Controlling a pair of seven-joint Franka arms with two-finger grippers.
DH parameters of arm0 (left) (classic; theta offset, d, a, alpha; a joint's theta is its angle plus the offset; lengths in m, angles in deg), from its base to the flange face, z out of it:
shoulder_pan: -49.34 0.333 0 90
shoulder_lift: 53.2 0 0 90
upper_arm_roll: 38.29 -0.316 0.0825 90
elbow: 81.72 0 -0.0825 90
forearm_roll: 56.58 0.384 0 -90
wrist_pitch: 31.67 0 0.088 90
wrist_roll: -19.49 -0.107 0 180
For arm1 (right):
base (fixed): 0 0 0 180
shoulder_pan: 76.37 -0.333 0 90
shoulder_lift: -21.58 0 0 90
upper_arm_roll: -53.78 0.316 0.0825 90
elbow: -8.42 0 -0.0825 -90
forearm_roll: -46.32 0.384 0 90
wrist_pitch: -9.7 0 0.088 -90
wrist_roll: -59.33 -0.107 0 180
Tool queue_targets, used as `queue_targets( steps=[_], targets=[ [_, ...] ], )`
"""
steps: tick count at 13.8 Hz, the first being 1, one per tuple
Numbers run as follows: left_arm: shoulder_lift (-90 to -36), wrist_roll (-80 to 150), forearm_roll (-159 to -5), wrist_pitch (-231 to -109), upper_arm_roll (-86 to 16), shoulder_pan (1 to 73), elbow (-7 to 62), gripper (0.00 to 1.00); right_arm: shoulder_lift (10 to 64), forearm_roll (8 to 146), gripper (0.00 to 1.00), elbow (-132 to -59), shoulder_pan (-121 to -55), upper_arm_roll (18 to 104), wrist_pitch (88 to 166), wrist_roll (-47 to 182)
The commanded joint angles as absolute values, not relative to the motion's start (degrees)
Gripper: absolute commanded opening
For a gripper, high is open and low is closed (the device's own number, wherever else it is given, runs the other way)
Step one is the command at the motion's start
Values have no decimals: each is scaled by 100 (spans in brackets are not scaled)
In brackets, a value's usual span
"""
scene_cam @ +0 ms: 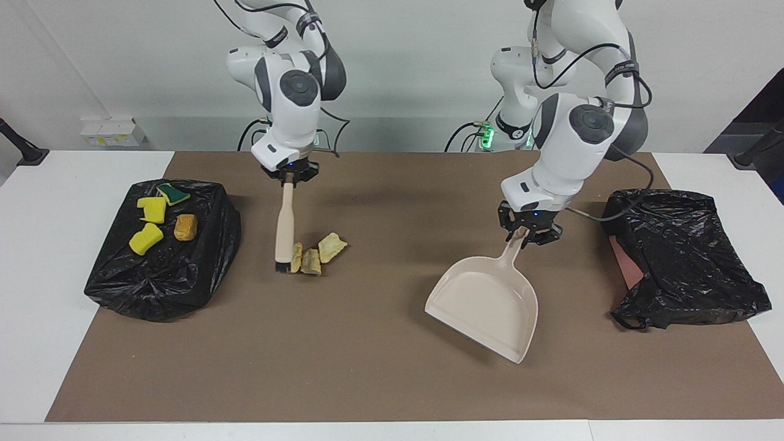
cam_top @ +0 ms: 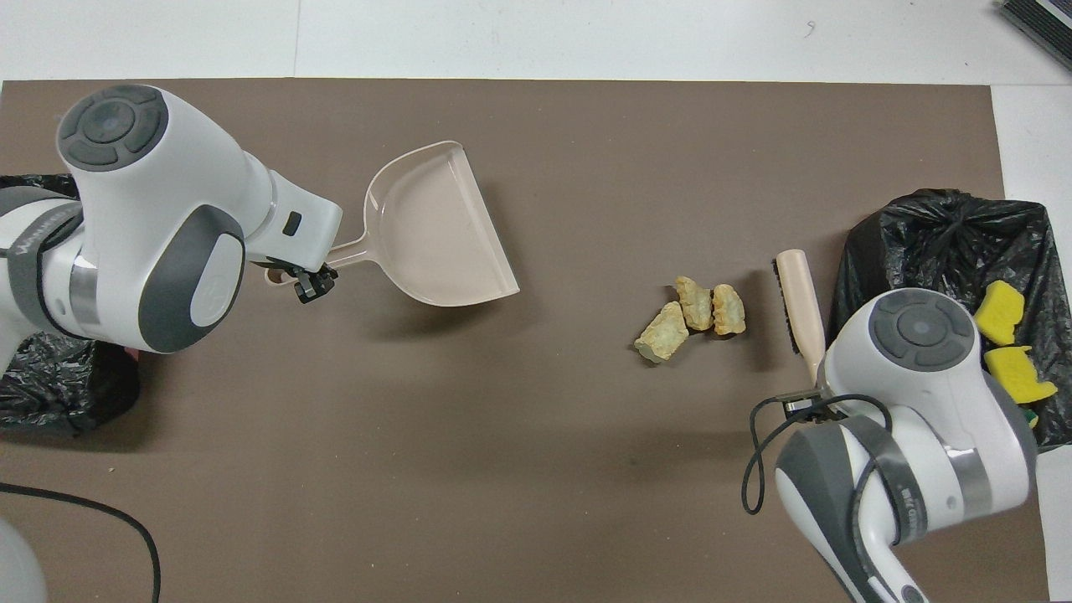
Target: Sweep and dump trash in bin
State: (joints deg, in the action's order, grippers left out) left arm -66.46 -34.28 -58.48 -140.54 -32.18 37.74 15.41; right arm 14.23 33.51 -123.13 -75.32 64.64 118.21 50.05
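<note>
Three pale yellow-tan chunks (scene_cam: 313, 253) (cam_top: 695, 314) lie together on the brown mat. My right gripper (scene_cam: 288, 174) (cam_top: 806, 395) is shut on the handle of the beige brush (scene_cam: 284, 226) (cam_top: 800, 301). The brush's black bristles (scene_cam: 282, 267) are held above the mat, close beside the chunks. My left gripper (scene_cam: 527, 233) (cam_top: 306, 280) is shut on the handle of the beige dustpan (scene_cam: 487, 303) (cam_top: 435, 230), which is tilted low over the mat with its mouth toward the chunks. Yellow sponge bits (scene_cam: 152, 209) (cam_top: 1001, 300), one green-backed (scene_cam: 174, 194), and a golden-brown lump (scene_cam: 185, 227) lie on the black-bagged bin (scene_cam: 184, 275) (cam_top: 938, 234).
A second black bag (scene_cam: 686, 257) (cam_top: 50, 385) lies at the left arm's end of the mat, with something pink under it. A stretch of bare mat (scene_cam: 380, 275) separates the chunks from the dustpan. White table (scene_cam: 37, 245) surrounds the mat.
</note>
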Motion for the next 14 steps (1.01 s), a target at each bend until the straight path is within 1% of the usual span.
queue_targets(
  steps=[1,3,4,6,7,12,14],
  targets=[
    [-6393,-4184,-5711,-13924,-3196,3756,1925,0,1454,3278,0,-12675,-7584,6555,12149,4888],
    [-6043,-4195,-5710,-14055,-3187,3660,2573,0,1507,3348,0,-12798,-7995,6555,12203,4484],
    [-5788,-4195,-5710,-14378,-3187,3511,3038,0,1568,3357,0,-12808,-8110,6564,12203,4378],
    [-5453,-3994,-5710,-14959,-3178,3422,3830,0,1709,3698,0,-12808,-8278,6564,12238,4351],
    [-5356,-3775,-5710,-15162,-3178,3335,4069,0,1762,3839,0,-12808,-8392,6564,12377,4263],
    [-5425,-3554,-5719,-15559,-3170,2948,4317,0,1797,4454,0,-12764,-8743,6564,12554,4078],
    [-5469,-3256,-5719,-15577,-3178,2720,4335,0,1946,4613,0,-12729,-8980,6564,12667,3860]
  ],
)
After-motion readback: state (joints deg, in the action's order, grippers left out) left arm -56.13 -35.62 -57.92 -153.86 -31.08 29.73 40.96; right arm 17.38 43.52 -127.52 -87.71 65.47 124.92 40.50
